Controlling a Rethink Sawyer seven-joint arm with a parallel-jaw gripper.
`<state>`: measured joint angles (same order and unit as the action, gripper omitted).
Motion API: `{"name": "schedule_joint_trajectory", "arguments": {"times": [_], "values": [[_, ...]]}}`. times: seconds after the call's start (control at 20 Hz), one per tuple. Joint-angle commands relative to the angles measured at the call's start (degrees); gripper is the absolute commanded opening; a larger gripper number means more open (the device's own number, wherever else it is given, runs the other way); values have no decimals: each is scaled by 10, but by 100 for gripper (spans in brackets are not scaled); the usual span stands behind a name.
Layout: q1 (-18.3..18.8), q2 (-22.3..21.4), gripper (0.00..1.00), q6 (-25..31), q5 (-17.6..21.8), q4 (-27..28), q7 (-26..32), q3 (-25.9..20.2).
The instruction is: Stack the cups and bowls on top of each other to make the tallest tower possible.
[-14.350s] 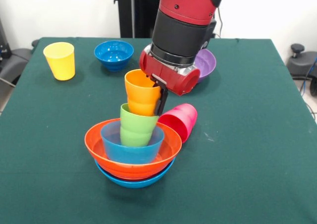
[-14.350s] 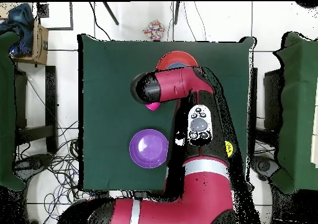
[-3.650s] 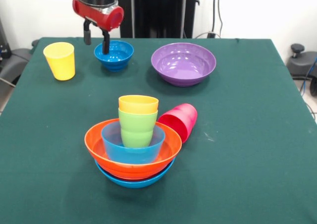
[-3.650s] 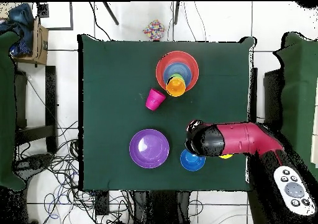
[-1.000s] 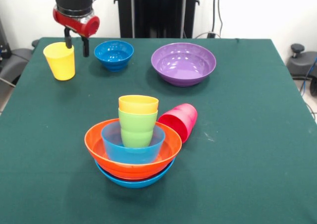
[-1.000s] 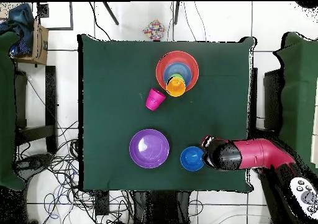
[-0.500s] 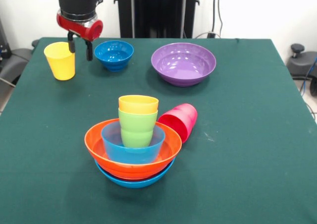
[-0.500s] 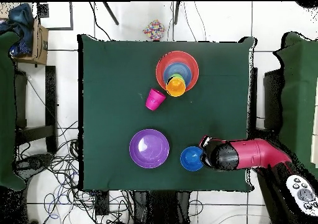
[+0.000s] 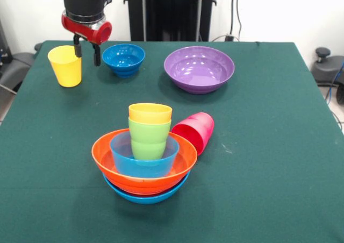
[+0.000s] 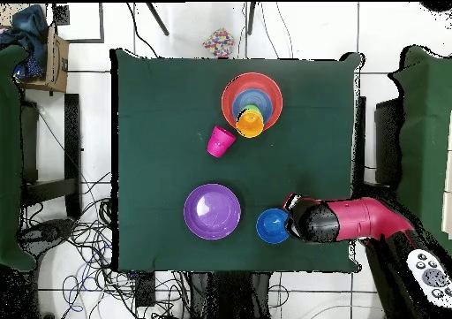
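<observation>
The tower (image 9: 144,162) stands at the near middle of the table: a light-blue bowl at the base, an orange bowl, a small light-blue bowl, then a green cup (image 9: 149,141) and an orange cup (image 9: 150,113) on top. A pink cup (image 9: 194,131) lies on its side, touching the tower's right. At the far left a yellow cup (image 9: 65,65) stands upright beside a dark-blue bowl (image 9: 123,58). My gripper (image 9: 87,59) hangs open between them, one finger by the yellow cup's rim, holding nothing. In the overhead view my arm (image 10: 340,220) hides the yellow cup.
A large purple bowl (image 9: 199,68) sits at the far middle, also seen from overhead as the purple bowl (image 10: 212,211). The green table (image 9: 279,146) ends close behind the yellow cup and the bowls.
Since 14 s ago the orange cup was let go on the tower and my gripper travelled to the yellow cup. Over the last second it held still.
</observation>
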<state>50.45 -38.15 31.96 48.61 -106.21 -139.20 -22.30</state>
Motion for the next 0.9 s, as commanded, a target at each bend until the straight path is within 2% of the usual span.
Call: {"name": "schedule_joint_trajectory", "arguments": {"times": [0.05, 0.25, 0.45, 0.9], "values": [[-6, 23, 100, 0, 49, 13, 143, -29], [3, 24, 100, 14, 52, 20, 181, -42], [7, 22, 100, 20, 49, 19, 187, -44], [17, -13, 100, 59, 13, 10, 217, -62]]}}
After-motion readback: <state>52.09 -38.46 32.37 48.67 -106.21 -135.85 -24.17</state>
